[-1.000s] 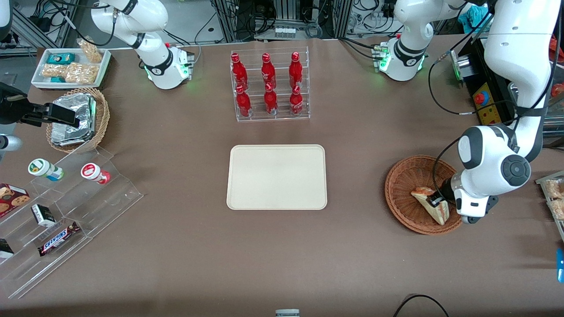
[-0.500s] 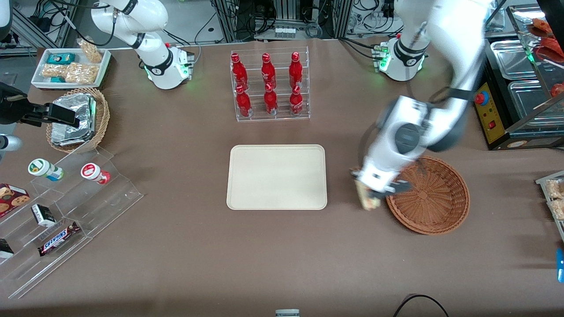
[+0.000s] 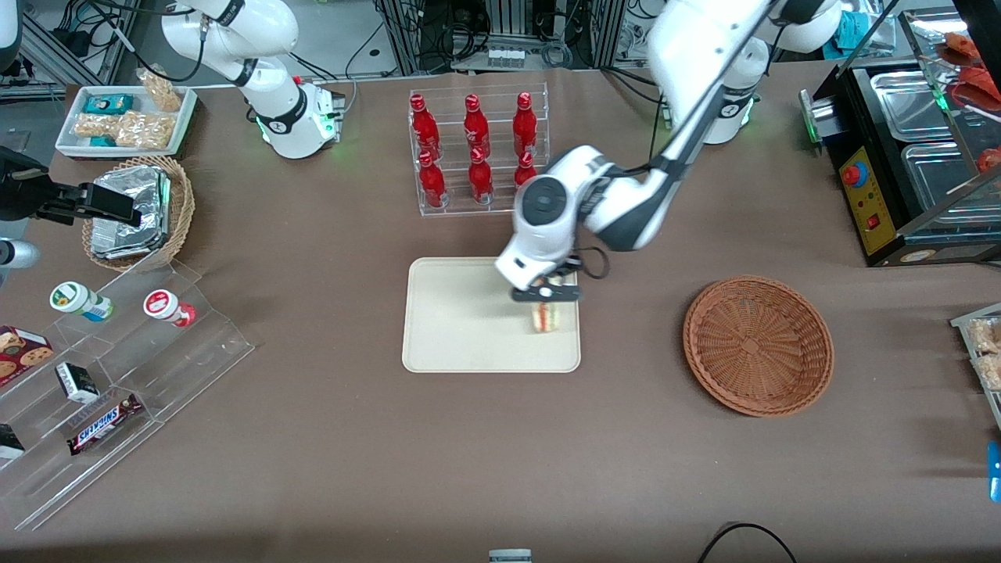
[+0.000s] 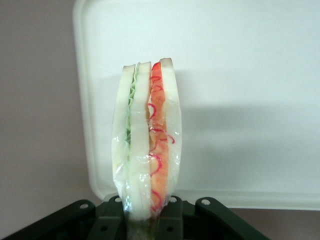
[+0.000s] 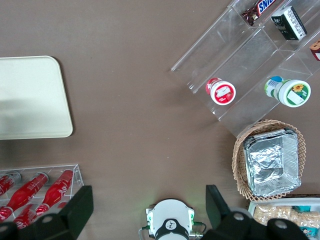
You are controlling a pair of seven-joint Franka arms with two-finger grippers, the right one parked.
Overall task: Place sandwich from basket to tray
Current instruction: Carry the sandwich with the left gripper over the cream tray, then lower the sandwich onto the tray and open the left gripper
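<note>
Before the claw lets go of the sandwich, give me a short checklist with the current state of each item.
1. Claw shut on the sandwich: ok; the wrist view shows it clamped at one end.
2. Sandwich above the tray, inside its rim: ok, near the edge toward the basket.
3. Sandwich touching the tray surface: cannot tell.
4. Landing spot free of other items: ok.
5. Basket has no sandwich in it: ok.
6. Arm clear of the bottle rack: cannot tell; they overlap in the front view.

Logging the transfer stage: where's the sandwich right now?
In the front view, the sandwich is held in the claw over the cream tray, at the tray's end toward the empty reddish-brown wicker basket.
</note>
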